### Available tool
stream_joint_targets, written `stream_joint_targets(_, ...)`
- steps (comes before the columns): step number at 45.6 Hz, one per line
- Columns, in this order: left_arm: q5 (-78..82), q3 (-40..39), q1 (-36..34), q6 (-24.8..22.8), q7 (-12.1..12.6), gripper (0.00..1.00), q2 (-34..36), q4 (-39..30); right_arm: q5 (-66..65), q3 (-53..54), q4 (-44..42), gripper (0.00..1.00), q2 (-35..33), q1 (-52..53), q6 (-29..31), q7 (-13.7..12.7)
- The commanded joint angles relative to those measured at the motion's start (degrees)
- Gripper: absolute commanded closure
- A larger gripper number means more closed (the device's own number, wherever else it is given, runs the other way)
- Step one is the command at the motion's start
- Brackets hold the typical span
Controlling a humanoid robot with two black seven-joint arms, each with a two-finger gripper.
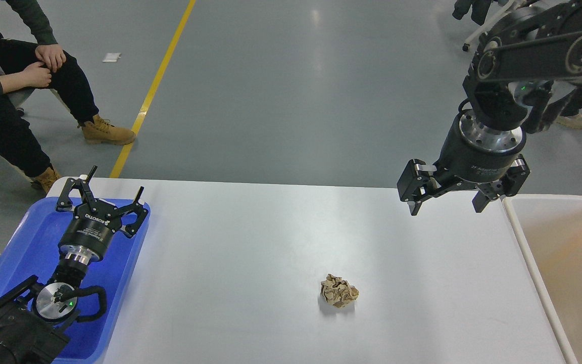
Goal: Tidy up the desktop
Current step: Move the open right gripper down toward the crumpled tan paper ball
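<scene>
The white desktop (250, 253) fills the lower middle of the head view. A crumpled brown paper ball (339, 291) lies on it, right of centre and near the front. My right gripper (445, 208) is open and empty, hanging above the desktop's far right part, well behind and to the right of the ball. My left gripper (114, 183) is open and empty, resting over the blue tray (23, 237) at the far left.
A pale beige bin with a white rim (564, 253) stands against the desktop's right edge. A seated person (18, 86) is at the far left behind the table. A yellow floor line (154, 86) runs beyond it.
</scene>
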Motion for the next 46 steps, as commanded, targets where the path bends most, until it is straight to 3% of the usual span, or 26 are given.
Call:
stream_joint_targets(1,0.0,0.01,0.0,-0.08,0.07,0.01,0.0,0.0,0.51,3.1,-1.32,0.0,3.77,-0.66,-0.49,0.1)
stream_joint_targets(17,0.0,0.01,0.0,0.0,0.07,0.01,0.0,0.0,3.67,7.32,-9.75,0.0,6.5,-5.66,-0.75,0.19)
stream_joint_targets(30,0.0,-0.07,0.0,0.0,0.07,0.01,0.0,0.0,2.62,10.31,-18.89,0.0,6.5,-17.0,-0.93,0.19)
stream_joint_targets(46,0.0,-0.07,0.09,0.0,0.07,0.01,0.0,0.0,-3.27,14.79,-22.41,0.0,6.5,-29.66,-5.93,0.19)
